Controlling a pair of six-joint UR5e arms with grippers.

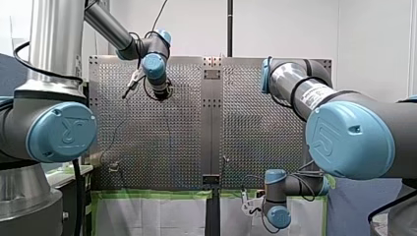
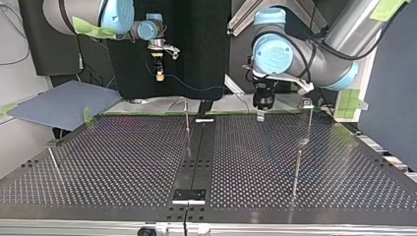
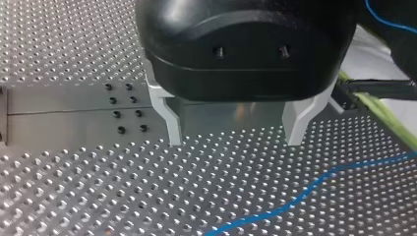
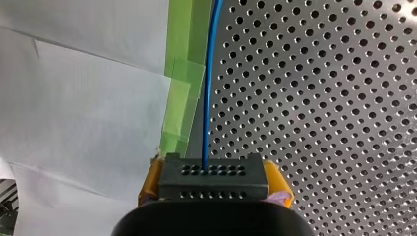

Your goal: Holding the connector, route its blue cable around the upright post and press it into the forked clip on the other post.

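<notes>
Black connector point(image 4: 213, 177) (holed face), blue cable point(image 4: 209, 83) running straight out

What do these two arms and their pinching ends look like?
Both arms, my left arm and my right arm, are silver-grey tubes joined by round light-blue caps bearing a logo, with black cables trailing alongside. My left end effector is a rounded black housing with pale metal fingers; my right end effector is black with yellow pads.

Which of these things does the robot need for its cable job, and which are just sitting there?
For the job:
connector, held in the right tool
blue cable
upright post
post with a clip-like top
left tool, open and empty

Just lying about:
green tape
white sheets
grey-blue board
</notes>
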